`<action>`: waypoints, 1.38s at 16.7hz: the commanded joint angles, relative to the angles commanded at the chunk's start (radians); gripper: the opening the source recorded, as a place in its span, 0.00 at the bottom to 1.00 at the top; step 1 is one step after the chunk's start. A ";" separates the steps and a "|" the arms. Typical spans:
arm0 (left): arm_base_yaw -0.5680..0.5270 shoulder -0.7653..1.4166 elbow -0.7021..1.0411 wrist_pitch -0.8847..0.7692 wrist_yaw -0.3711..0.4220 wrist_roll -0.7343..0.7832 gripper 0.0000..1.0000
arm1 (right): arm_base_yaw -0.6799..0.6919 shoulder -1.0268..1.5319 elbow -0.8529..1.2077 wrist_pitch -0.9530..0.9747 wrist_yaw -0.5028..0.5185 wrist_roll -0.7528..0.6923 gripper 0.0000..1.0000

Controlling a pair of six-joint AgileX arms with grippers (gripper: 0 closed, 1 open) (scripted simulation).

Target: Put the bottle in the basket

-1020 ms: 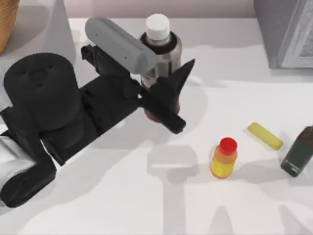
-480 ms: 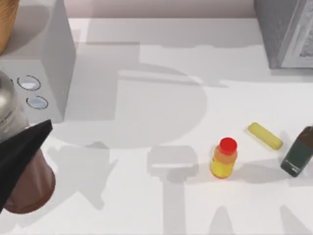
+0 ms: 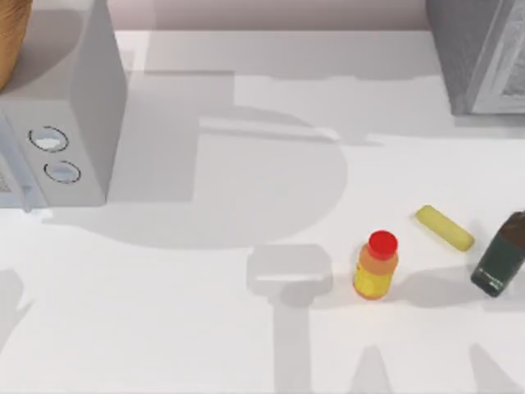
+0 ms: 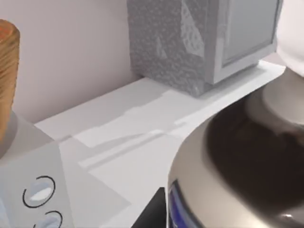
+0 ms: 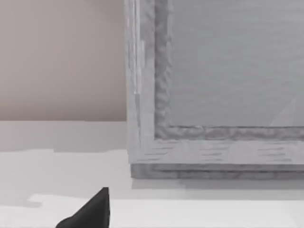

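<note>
The bottle (image 4: 237, 161) looms close in the left wrist view, showing its dark reddish-brown contents, shiny grey band and white cap. It sits in my left gripper, one black finger (image 4: 153, 214) showing beside its base. The tan, wood-grained basket (image 3: 11, 37) has only its edge showing at the top view's far left corner, and the basket (image 4: 7, 80) rises above a grey box in the left wrist view. My right gripper (image 5: 90, 211) appears as a black tip facing a grey cabinet.
A grey box (image 3: 70, 115) with two round dials stands at the left, under the basket. A grey cabinet (image 3: 480, 53) fills the back right corner. On the right stand a small yellow-orange bottle (image 3: 376, 267), a yellow block (image 3: 444, 227) and a dark green bottle (image 3: 500, 256).
My left arm carried the bottle from the table's back middle to the left, then out of the top view. The small things on the right have not moved.
</note>
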 joint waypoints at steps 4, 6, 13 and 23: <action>-0.048 -0.119 0.028 -0.137 -0.055 -0.012 0.00 | 0.000 0.000 0.000 0.000 0.000 0.000 1.00; -0.051 -0.127 0.029 -0.146 -0.058 -0.012 0.00 | 0.000 0.000 0.000 0.000 0.000 0.000 1.00; -0.009 -0.054 0.048 -0.112 -0.054 -0.002 0.00 | 0.000 0.000 0.000 0.000 0.000 0.000 1.00; 0.700 0.638 0.413 0.415 0.134 0.071 0.00 | 0.000 0.000 0.000 0.000 0.000 0.000 1.00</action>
